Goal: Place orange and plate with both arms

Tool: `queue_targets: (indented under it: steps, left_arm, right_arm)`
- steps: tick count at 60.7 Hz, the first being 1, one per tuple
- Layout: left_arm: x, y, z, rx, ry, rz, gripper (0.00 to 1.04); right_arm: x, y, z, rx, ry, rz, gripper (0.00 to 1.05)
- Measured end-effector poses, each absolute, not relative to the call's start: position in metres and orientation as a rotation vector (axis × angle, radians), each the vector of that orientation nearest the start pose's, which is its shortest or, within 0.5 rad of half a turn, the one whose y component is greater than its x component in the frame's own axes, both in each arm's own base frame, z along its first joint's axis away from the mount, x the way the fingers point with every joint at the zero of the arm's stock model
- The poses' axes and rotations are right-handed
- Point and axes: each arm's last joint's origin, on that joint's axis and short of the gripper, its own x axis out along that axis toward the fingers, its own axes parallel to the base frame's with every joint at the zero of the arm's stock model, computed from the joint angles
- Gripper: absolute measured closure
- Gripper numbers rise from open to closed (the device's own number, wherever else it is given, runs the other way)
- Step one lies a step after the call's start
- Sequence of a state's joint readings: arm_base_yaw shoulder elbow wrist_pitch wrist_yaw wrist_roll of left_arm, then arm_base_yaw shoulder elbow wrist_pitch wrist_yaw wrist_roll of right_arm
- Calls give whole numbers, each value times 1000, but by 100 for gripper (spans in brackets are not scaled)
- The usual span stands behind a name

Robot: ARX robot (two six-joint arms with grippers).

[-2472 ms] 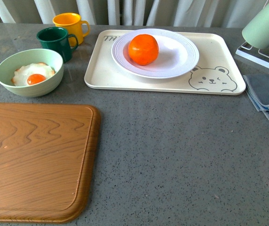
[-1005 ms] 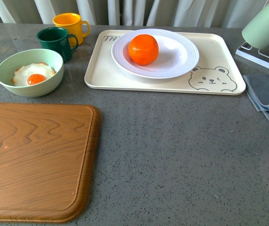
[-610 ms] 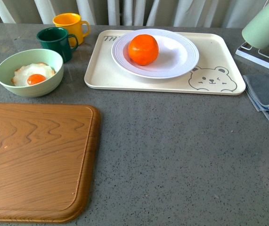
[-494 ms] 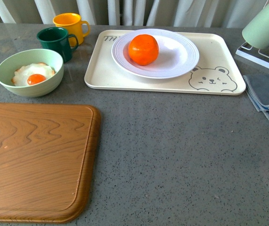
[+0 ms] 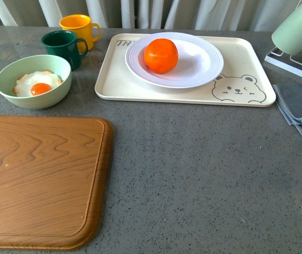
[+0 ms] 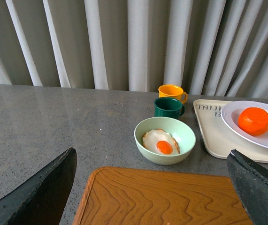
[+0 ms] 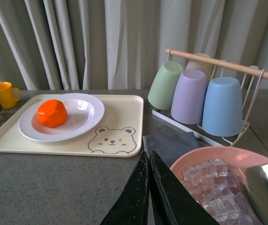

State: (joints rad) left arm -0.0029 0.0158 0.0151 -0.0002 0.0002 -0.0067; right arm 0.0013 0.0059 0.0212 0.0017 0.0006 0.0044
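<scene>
On the cream tray (image 5: 119, 84) sits the plate (image 5: 203, 63), orange (image 5: 161, 55) resting inside it toward its side nearer the mugs. Neither arm shows in front view. Left gripper (image 6: 152, 187) has its fingers spread wide apart, holding nothing, hanging over the near end of the wooden board (image 5: 34, 174), well short of the tray. Right gripper (image 7: 149, 197) fingers look pressed together, nothing between them, hanging low beside a pink ice bowl (image 7: 227, 183), well off the tray. Judged step: start, nothing grasped yet, both arms yet to reach in. Next move likely calls for one arm to take the orange off the plate from above, the other to pinch the plate rim on the side away from the fruit; right claw must open first. Around the tray: green bowl (image 5: 33, 80) with fried egg (image 5: 36, 83), dark green mug (image 5: 63, 47), yellow mug (image 5: 79, 27) on the board side; grey cloth (image 5: 299, 106) and cup rack (image 7: 209, 98) on the other. Mugs stand close to the tray edge, could be clipped by the left arm. Raised tray lip may hinder sliding the plate.
</scene>
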Motion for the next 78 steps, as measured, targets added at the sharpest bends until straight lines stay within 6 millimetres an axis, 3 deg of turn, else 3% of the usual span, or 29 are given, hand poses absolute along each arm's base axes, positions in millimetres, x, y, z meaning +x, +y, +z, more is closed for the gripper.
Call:
queue_targets:
  steps: [33, 78]
  left_arm:
    - [98, 0, 167, -7, 1, -3, 9]
    - [98, 0, 167, -7, 1, -3, 9]
  right_arm:
    - [97, 0, 170, 5, -17, 1, 8]
    - [97, 0, 170, 4, -17, 1, 9]
